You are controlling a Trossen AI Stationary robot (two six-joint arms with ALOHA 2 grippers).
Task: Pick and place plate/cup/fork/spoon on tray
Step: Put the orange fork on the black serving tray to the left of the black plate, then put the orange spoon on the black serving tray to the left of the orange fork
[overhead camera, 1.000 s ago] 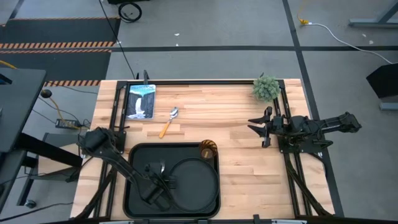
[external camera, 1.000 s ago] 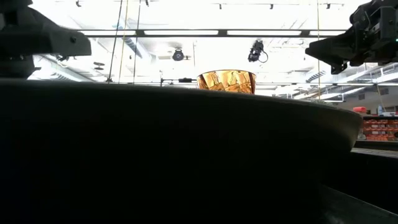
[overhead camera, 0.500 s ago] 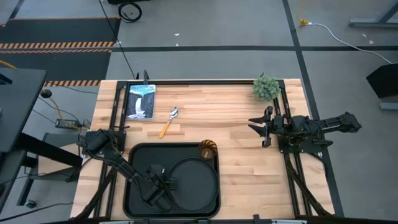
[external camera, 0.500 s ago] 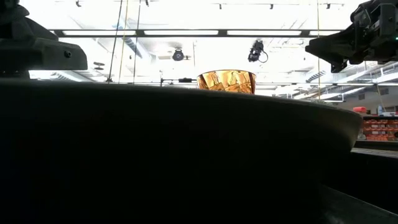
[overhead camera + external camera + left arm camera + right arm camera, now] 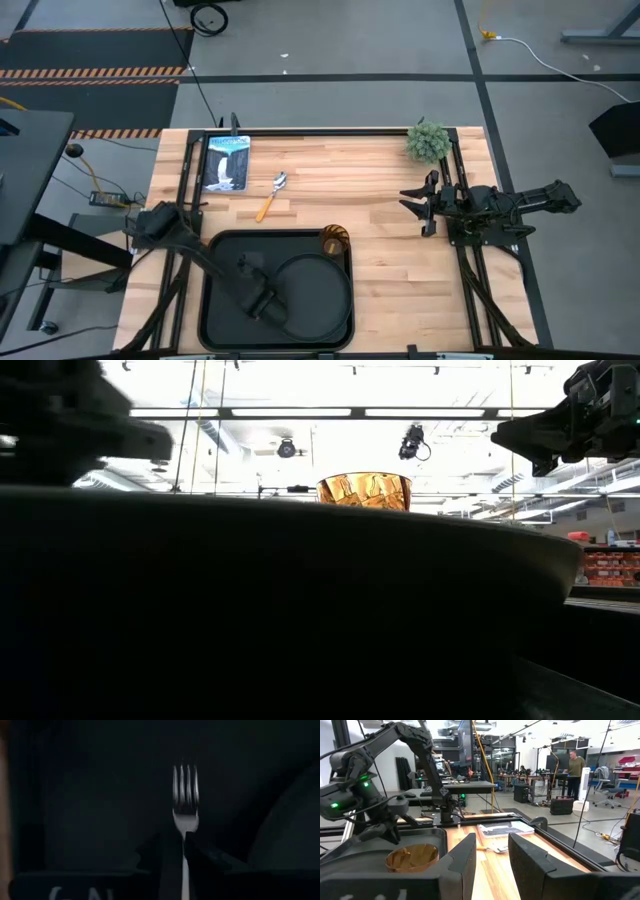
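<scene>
The black tray lies at the table's near left. The round black plate lies in it, and the amber cup stands in its far right corner; the cup also shows in the low view. My left gripper is over the tray, left of the plate, part open around the fork, whose silver tines point away from the fingers. The spoon lies on the bare wood beyond the tray. My right gripper waits open at the table's right side. My left gripper is open around the fork's narrow neck just behind the tines, between its two fingers. The fork runs along the fingers and sticks out ahead of them over the tray floor. The fingers hide the handle. I cannot tell whether the fork touches the tray.
A picture card lies at the table's far left and a green fuzzy plant stands at the far right. Bare wood lies between the tray and my right arm. People stand in the room beyond the table.
My left arm has shifted a little toward the table's far edge over the tray, and it blurs in the low view. The fork's silver end, which showed beside the gripper in the high view before, is now covered by the arm.
</scene>
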